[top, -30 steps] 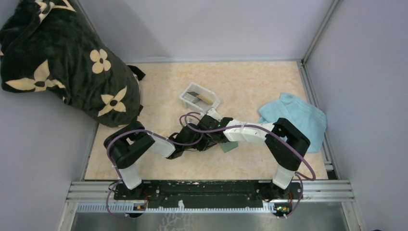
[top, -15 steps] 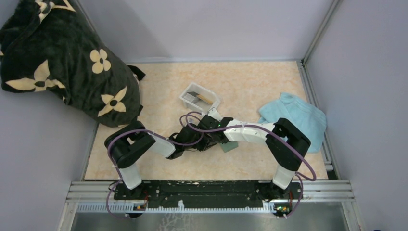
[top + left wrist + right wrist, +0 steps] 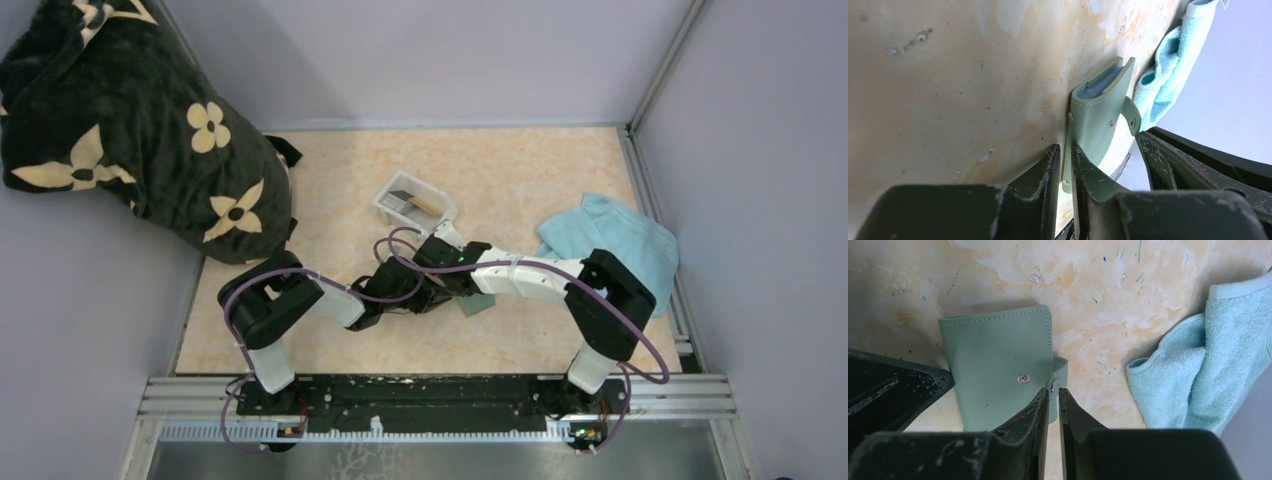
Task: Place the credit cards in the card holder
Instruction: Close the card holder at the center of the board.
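Observation:
The grey-green card holder [image 3: 478, 304] lies folded on the table between both grippers. In the left wrist view my left gripper [image 3: 1065, 162] is shut on the near edge of the card holder [image 3: 1098, 110], with pale blue lining showing at its far end. In the right wrist view my right gripper [image 3: 1054, 397] is shut on the snap strap at the side of the card holder [image 3: 993, 360]. The left fingers [image 3: 893, 390] show beside it. The credit cards, one dark [image 3: 403, 197] and one orange-yellow [image 3: 429, 204], lie in the white tray [image 3: 388, 207] behind the grippers.
A light blue towel [image 3: 612, 246] lies to the right of the card holder and also shows in the right wrist view [image 3: 1208, 350]. A black bag with pale flowers [image 3: 130, 120] fills the back left corner. Grey walls enclose the table.
The right arm's elbow has shifted slightly right and toward the near edge. Both grippers and the card holder stay in place.

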{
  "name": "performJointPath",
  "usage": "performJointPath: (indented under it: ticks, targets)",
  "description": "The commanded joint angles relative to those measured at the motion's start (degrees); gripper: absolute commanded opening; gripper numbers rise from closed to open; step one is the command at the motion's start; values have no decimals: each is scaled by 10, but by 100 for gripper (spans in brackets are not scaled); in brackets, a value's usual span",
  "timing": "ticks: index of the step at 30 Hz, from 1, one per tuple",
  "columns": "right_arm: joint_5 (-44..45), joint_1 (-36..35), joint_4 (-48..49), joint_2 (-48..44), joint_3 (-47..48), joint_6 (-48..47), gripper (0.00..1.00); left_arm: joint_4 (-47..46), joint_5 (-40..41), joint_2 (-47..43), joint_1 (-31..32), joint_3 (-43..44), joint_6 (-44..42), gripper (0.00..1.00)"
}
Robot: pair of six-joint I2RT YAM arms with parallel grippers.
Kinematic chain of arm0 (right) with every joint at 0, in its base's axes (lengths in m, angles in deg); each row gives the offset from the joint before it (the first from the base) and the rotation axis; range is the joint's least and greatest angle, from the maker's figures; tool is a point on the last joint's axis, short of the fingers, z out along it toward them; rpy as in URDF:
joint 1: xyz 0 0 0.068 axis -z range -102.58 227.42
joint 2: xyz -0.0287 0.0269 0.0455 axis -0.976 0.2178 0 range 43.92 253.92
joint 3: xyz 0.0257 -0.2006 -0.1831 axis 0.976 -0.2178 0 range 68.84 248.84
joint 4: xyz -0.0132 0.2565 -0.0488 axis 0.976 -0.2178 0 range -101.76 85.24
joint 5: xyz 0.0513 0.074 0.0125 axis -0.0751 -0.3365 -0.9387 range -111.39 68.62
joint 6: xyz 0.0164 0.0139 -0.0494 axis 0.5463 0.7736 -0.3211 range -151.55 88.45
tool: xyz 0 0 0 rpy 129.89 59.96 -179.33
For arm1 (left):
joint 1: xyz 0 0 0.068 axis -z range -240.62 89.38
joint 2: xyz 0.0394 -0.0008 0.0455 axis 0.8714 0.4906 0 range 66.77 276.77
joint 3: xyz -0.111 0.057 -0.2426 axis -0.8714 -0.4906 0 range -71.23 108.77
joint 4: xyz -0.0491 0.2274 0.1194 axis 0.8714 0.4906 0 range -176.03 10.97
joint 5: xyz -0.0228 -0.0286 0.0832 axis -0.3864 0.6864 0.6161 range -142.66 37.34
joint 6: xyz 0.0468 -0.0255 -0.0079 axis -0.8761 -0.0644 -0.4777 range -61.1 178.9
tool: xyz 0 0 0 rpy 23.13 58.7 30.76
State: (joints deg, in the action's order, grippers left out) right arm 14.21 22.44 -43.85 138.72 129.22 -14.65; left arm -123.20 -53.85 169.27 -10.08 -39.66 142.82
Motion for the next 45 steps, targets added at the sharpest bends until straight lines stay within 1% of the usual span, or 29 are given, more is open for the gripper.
performJointPath:
  ticks: [1,4,10,13,17,24,27,38,40,45]
  targets:
    - [-5,1,1,-21,14,10,14,98,14,34,-2,-16,-27,22]
    - [-10,1,1,-19,11,11,14,99,14,34,-3,-16,-28,22]
    - [-10,1,3,-24,18,10,32,101,13,34,-2,-15,-29,22]
    - [-9,1,1,-15,19,9,34,101,12,35,-2,-13,-31,22]
    - [-7,1,2,-10,16,9,32,102,12,34,-2,-14,-31,22]
    - [-8,2,8,-6,10,4,25,103,12,33,-2,-15,-34,22]
    - [-10,5,10,12,6,3,25,104,10,33,-2,-15,-34,22]
    - [-7,9,14,16,-1,2,25,99,8,39,-2,-15,-34,22]
    - [-8,10,13,18,-1,1,22,98,8,40,-2,-14,-35,22]
    - [-8,11,12,19,-6,2,10,97,6,44,-2,-15,-35,22]
